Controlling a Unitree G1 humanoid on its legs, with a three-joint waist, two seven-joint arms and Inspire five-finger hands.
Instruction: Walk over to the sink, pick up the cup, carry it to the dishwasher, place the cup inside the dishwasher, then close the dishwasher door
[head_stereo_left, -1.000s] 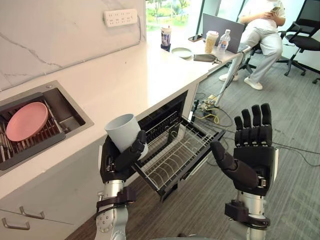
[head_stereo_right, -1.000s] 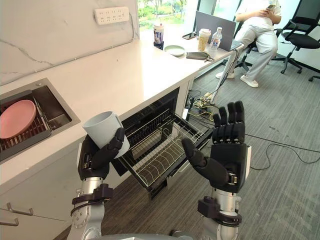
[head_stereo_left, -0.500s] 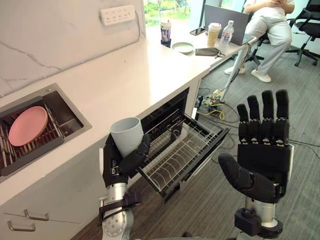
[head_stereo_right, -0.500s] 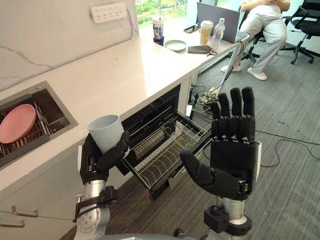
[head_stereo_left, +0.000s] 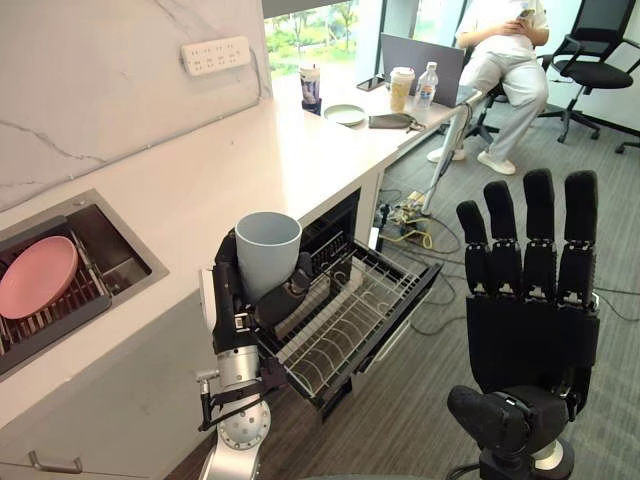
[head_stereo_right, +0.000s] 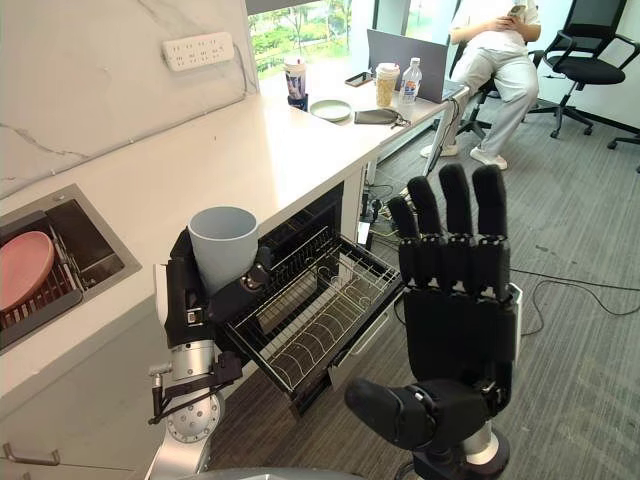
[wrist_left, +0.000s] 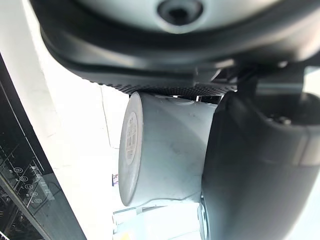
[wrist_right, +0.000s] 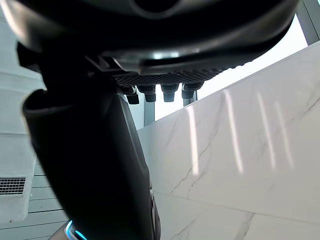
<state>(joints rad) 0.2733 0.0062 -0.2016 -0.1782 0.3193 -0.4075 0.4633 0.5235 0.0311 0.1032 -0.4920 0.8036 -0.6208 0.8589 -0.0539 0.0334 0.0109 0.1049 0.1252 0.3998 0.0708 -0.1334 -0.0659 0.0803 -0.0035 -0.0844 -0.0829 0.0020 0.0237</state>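
The left hand (head_stereo_left: 243, 305) has its fingers and thumb curled round the lower part of the pale grey cup (head_stereo_left: 266, 250), which stands upright with its open mouth up, at about 9 o'clock from the middle of the head view. The cup is in the air in front of the bench (head_stereo_left: 230, 160) edge, clear of everything but the hand. In the left wrist view the cup's wall and flat base show past the dark hand, which presses against its side. At 4 o'clock from the cup the dishwasher's wire rack (head_stereo_left: 356, 312) is pulled out of the dark opening under the bench, and the cup is just beside its near corner, not inside it. The right hand (head_stereo_left: 528, 330) is raised at 4 o'clock in the view, fingers straight, pointing up and close side by side, thumb sticking out low, holding nothing. At 9 o'clock from the cup the sink (head_stereo_left: 118, 228) is set in the bench, with a pink plate (head_stereo_left: 37, 277) on the rack inside it. A white power strip (head_stereo_left: 215, 55) sits on the marble wall at 11 o'clock. At 1 o'clock, on the far end of the bench, stand a laptop (head_stereo_left: 420, 55), a paper cup (head_stereo_left: 401, 88), a bottle (head_stereo_left: 428, 85) and a small green plate (head_stereo_left: 344, 115); a seated person (head_stereo_left: 500, 60) is beyond them.
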